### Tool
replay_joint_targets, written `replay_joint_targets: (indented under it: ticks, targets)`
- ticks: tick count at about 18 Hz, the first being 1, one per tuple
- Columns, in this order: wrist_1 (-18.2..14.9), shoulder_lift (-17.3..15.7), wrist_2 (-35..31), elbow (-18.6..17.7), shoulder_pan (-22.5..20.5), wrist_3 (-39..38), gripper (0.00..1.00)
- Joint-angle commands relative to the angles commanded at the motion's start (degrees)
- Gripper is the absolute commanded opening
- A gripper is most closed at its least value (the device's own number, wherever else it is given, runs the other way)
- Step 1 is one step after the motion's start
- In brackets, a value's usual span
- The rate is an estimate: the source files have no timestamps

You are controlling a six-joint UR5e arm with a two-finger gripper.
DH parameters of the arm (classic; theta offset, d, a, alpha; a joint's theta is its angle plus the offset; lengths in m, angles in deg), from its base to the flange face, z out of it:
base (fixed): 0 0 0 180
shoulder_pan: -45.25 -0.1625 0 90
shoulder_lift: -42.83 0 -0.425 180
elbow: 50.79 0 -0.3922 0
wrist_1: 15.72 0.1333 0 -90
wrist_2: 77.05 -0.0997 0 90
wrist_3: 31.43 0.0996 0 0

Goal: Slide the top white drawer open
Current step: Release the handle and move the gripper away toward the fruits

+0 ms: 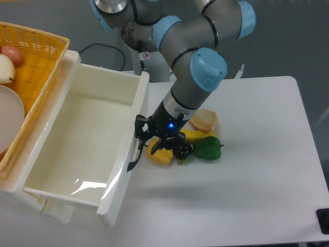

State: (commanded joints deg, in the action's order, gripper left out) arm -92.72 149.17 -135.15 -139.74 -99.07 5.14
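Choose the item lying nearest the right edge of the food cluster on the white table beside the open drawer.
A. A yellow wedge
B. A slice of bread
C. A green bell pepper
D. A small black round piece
C: the green bell pepper reaches farthest right, just past the slice of bread above it.

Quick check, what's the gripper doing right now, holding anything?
Gripper: at the curved black handle of the top white drawer, opening, and holding nothing.
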Motion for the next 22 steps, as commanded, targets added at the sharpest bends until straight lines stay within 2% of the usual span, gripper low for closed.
replay_joint_targets:
  ticks: [4, 11, 15, 17, 22]
  targets:
    - [0.0, -0.1, 0.5, 0.0, -0.7, 0.0, 0.5]
    - [0.4, -0.6, 1.8, 0.7, -2.9, 0.1, 0.59]
    - [3.9, -0.7, 1.5, 0.9, -5.4, 0.6, 0.8]
    - [5.0, -0.8, 1.4, 0.9, -6.9, 2.6, 0.98]
    - [5.2, -0.8, 1.1, 1.3, -10.8, 5.1, 1.0]
